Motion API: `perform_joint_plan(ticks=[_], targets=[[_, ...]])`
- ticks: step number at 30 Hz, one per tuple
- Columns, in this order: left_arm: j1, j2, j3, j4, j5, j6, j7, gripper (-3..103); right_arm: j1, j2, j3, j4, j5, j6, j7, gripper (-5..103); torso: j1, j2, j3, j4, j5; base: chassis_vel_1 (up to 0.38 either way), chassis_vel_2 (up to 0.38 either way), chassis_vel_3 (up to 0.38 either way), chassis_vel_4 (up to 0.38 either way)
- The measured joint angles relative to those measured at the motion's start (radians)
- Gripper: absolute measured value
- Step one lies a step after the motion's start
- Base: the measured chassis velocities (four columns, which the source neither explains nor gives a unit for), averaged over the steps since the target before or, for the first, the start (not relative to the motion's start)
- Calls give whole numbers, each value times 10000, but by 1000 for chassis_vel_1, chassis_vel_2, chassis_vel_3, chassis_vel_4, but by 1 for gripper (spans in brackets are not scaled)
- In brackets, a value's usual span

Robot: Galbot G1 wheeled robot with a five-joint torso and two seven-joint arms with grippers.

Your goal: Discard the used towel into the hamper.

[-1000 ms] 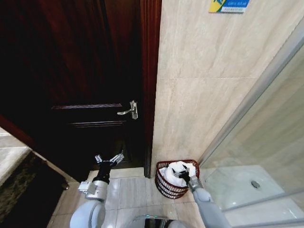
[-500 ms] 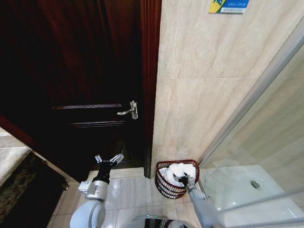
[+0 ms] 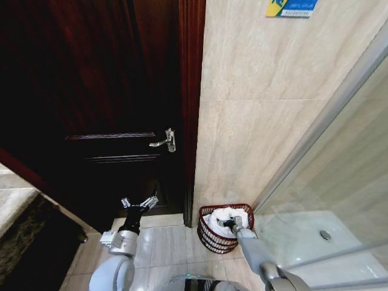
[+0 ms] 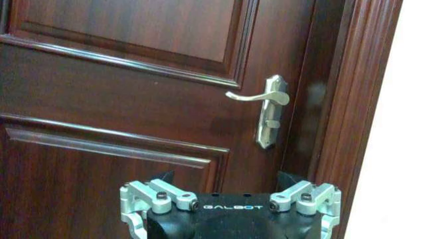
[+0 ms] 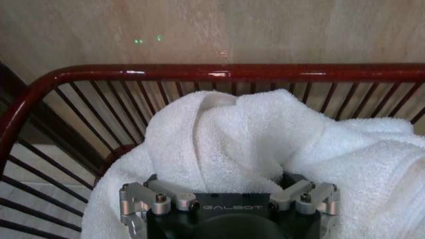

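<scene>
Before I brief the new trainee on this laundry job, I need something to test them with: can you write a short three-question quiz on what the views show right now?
1. True or false: the white towel lies inside the hamper.
2. Which pincer is at the hamper? A) left pincer B) right pincer C) both
3. Fill in: the left pincer is held up before the dark wooden ____.

Key
1. True. The towel is bunched within the red-brown rim, seen in the right wrist view.
2. B. The right pincer is down at the towel in the hamper; it is open, not gripping.
3. Door, near its silver handle, fingers spread open.
</scene>
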Motion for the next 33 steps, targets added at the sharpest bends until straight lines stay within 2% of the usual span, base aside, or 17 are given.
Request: perform_joint_plan(ticks=[7, 8, 12, 15, 16, 17, 19, 20, 22, 24, 28, 33], targets=[[0, 0, 0, 0, 0, 0, 0, 100, 150, -3, 122, -492, -125, -44, 152, 100, 1, 2, 1, 2, 0, 0, 0, 0, 0], [0, 0, 0, 0, 0, 0, 0, 100, 145, -2, 136, -499, -87, -70, 176, 102, 1, 2, 2, 1, 1, 0, 0, 0, 0], [0, 0, 0, 0, 0, 0, 0, 100, -57, -37, 51, -133, 170, -140, 177, 91, 2, 3, 3, 1, 0, 0, 0, 0, 0], [0, 0, 0, 0, 0, 0, 0, 100, -332, -111, -101, 424, 419, -263, 117, 91, 2, 2, 3, 1, 1, 0, 0, 0, 0], [0, 0, 0, 0, 0, 0, 0, 100, -658, -215, -234, 1100, 755, -372, -113, 74, 3, 2, 4, -1, 3, 0, 0, 0, 0], [0, 0, 0, 0, 0, 0, 0, 100, -831, -279, -280, 1505, 938, -339, -365, 74, 3, 2, 5, -3, 3, 0, 0, 0, 0], [0, 1, 1, 0, 0, 0, 1, 100, -1174, -394, -361, 2347, 1100, -328, -594, 85, 3, 2, 5, 0, 5, 0, 0, 0, 0], [0, 1, 1, 0, 0, 0, 1, 100, -1174, -394, -361, 2347, 1100, -328, -594, 85, 3, 2, 5, 0, 5, 0, 0, 0, 0], [1, 1, 0, 0, 0, 0, 0, 100, -1826, -652, -506, 3875, 1193, -525, -660, 95, 4, 3, 5, 0, 3, 0, 0, 0, 0], [0, 1, 0, 0, 0, 0, 0, 100, -1964, -706, -523, 4191, 1191, -574, -648, 95, 3, 3, 4, 1, 3, 0, 0, 0, 0], [0, 0, 0, 0, 0, 0, 0, 100, -2983, -1167, -590, 6347, 1379, -944, -427, 100, 3, 5, 3, 0, 1, 0, 0, 0, 0], [0, 2, 0, 0, 0, 0, 1, 100, -4207, -1459, -451, 8401, 1254, -867, -147, 100, 3, 6, 3, 0, 4, 0, 0, 0, 0]])
